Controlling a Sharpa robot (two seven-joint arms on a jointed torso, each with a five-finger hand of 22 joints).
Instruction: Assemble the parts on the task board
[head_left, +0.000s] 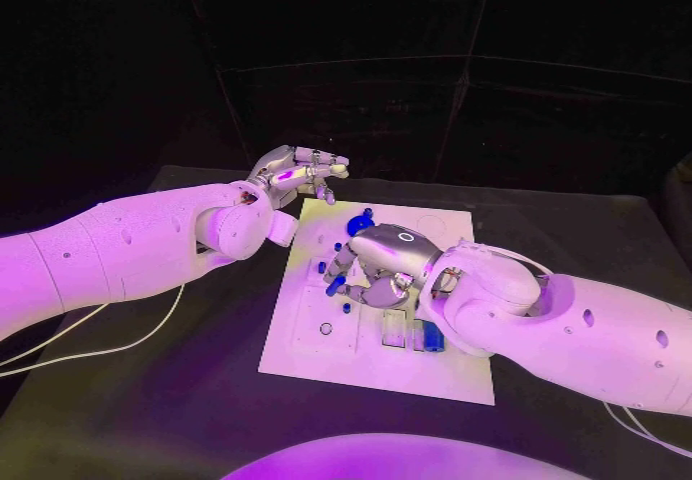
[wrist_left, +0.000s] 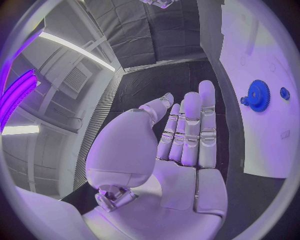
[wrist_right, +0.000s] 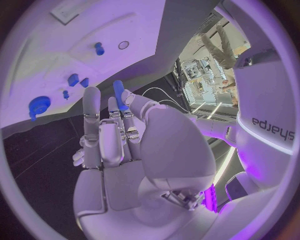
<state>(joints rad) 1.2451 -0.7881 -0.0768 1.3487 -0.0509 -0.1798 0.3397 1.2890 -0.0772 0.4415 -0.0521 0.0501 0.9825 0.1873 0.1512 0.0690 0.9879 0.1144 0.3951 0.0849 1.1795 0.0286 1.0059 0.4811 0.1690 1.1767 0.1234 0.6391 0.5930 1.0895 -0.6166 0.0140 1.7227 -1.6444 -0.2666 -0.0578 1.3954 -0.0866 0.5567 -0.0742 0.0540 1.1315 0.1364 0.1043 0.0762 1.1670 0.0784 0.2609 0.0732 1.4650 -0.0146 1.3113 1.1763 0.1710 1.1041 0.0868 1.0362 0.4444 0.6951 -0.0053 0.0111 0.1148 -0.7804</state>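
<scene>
Task board (head_left: 310, 340), the white plate, lies on the black table (head_left: 173, 420) in front of the robot, its long side running away from the robot. Over the middle of the board hangs the right hand (head_left: 378, 268), palm down, and in the right wrist view its fingers (wrist_right: 91, 107) lie close together with a slim blue peg (wrist_right: 119, 95) pinched between thumb and a finger. Past the board's far left corner, off the plate and over the table, the left hand (head_left: 296, 172) is raised; in the left wrist view its fingers (wrist_left: 206, 120) are straight, side by side, the thumb a little apart, and nothing is in the palm. A blue gear (wrist_left: 257, 94) stands on the board near its far edge, showing in the head view just beyond the right hand. Smaller blue parts (wrist_right: 77, 80) sit on the board between the gear and the middle. A dark blue block (head_left: 428, 338) lies near the board's near right side, just beside the right wrist.
</scene>
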